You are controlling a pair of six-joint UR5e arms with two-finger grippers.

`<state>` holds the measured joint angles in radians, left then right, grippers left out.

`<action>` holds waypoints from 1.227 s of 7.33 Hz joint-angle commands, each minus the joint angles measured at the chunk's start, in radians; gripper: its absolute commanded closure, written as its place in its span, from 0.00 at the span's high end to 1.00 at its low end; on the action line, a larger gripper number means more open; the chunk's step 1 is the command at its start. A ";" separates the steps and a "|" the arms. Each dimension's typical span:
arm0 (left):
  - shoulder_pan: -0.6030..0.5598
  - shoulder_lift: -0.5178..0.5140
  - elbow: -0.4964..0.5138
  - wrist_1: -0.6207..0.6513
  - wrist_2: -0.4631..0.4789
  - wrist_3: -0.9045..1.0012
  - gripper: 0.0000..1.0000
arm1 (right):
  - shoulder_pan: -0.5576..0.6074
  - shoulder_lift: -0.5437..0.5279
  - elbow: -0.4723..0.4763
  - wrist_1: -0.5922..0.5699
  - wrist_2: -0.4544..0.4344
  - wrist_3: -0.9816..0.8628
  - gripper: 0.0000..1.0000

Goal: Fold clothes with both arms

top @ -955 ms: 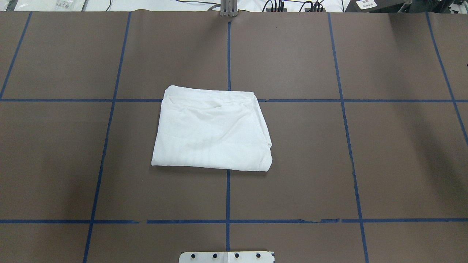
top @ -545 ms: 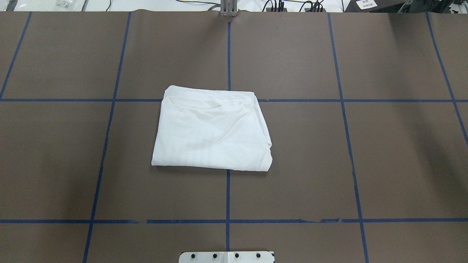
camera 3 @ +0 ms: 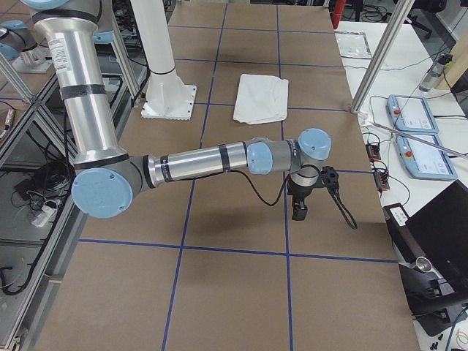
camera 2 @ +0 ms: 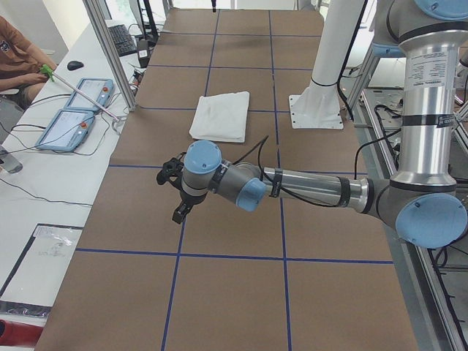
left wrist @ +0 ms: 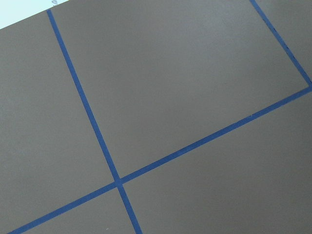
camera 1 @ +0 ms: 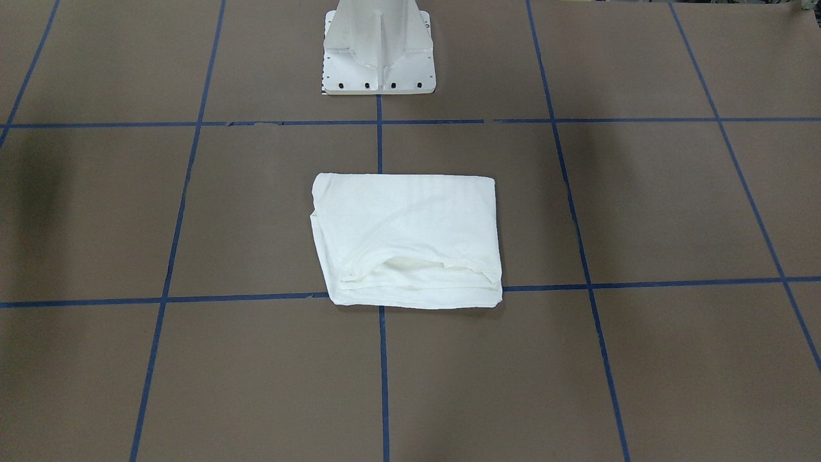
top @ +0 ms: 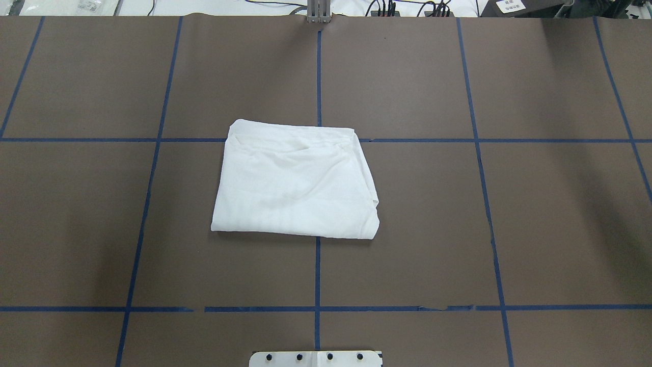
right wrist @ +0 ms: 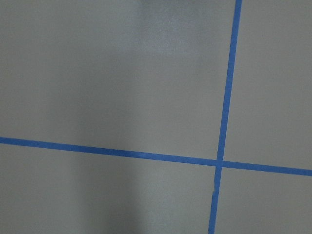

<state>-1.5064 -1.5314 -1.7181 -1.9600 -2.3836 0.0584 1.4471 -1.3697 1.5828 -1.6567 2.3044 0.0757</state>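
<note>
when viewed from the front, shows a white shirt (camera 1: 407,237) folded into a rough rectangle, lying flat on the brown bench (camera 1: 641,212) over a crossing of blue tape (camera 1: 379,147), with layered edges gaping slightly on the side away from the pedestal (camera 1: 378,51).

from overhead, places the shirt near mid-bench, straddling the centre tape line, far edge just past a cross line, near edge well apart from the pedestal's bolted plate.

from the left end, catches the left arm (camera 2: 314,189) stretched low over the bench and the left gripper (camera 2: 179,212) hanging above bare paper by a tape line, well apart from the shirt; cannot tell whether spread or pressed together. also takes in two tablets (camera 2: 66,128) on a white side table (camera 2: 44,190).

from the right end, catches the right arm (camera 3: 197,162) reaching out over the bench, right gripper (camera 3: 300,210) pointing down over bare paper, well apart from the shirt; cannot tell spread from pressed together.

through the left wrist camera, sees brown paper, three tape lines and a white strip in the top left corner. through the right wrist camera, much alike: paper and a tape crossing.
</note>
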 commanded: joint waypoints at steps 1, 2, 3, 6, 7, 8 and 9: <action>0.002 -0.001 -0.002 -0.005 0.000 0.000 1.00 | -0.001 0.000 -0.003 0.000 0.000 -0.001 1.00; 0.002 0.000 0.002 -0.005 0.000 0.000 1.00 | -0.001 -0.002 0.015 -0.001 0.003 -0.001 1.00; 0.002 -0.001 -0.004 -0.005 0.000 0.000 1.00 | -0.001 -0.027 0.046 0.000 0.000 0.001 1.00; 0.000 0.010 -0.032 0.003 0.000 -0.002 1.00 | -0.001 -0.095 0.115 0.000 0.003 0.001 1.00; -0.002 0.017 -0.029 0.001 0.000 -0.002 1.00 | -0.001 -0.097 0.106 -0.001 0.001 0.002 1.00; -0.003 0.020 -0.029 0.001 0.004 -0.002 1.00 | -0.001 -0.098 0.103 -0.001 0.001 0.002 1.00; -0.005 0.031 -0.020 0.003 0.009 -0.002 1.00 | -0.001 -0.098 0.109 -0.001 0.000 0.006 1.00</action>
<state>-1.5091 -1.5109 -1.7444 -1.9586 -2.3797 0.0568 1.4466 -1.4654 1.6881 -1.6580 2.3054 0.0788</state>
